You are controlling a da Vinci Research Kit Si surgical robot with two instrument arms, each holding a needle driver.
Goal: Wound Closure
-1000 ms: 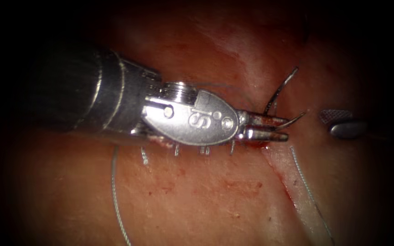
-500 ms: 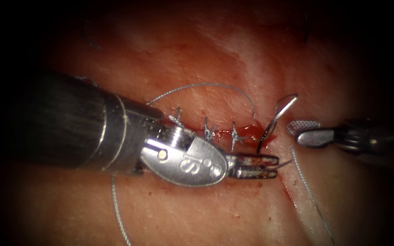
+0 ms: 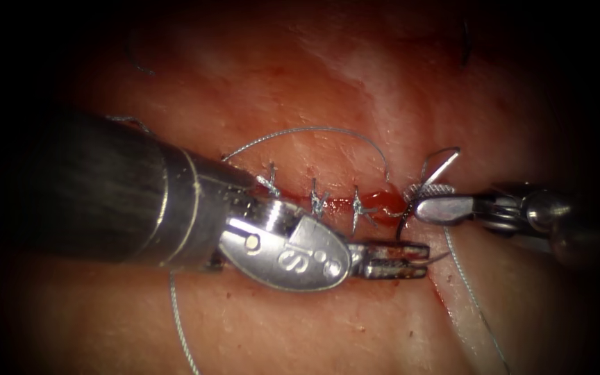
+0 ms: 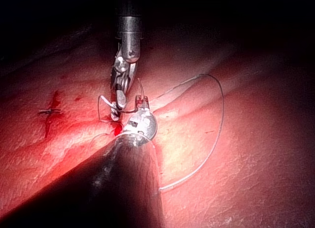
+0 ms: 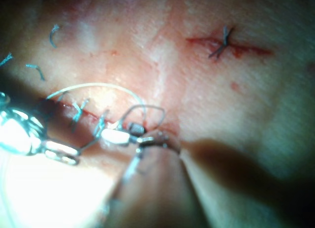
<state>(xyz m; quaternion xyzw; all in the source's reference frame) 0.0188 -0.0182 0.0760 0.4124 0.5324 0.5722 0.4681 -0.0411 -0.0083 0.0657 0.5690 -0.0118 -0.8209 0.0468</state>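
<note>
Nearest the endoscope, the left arm's tool (image 3: 421, 260) lies low across the tissue (image 3: 300, 319), its shaft coming in from the left and its two jaws pressed together on the pointed end of the needle (image 3: 404, 226), whose tip pokes out just beyond them on the near side of the cut (image 3: 342, 205). From that grip the needle curves up and away, passes through the air above the cut's right end beside a small pool of red fluid (image 3: 383, 201), and rises toward the far side, where its rear part arches up to the swaged end. The right arm's tool (image 3: 421, 201) reaches in from the right at the level of the cut, its jaws set about the needle's body; whether they pinch it or only lie against it cannot be told, though the right wrist view shows the tool (image 5: 130, 132) closed up tight to the wire. Three finished stitches (image 3: 314, 198) cross the cut to the left of the needle. Farther back, the thread (image 3: 314, 130) arcs over the far side of the cut, and another length trails down on the near right.
</note>
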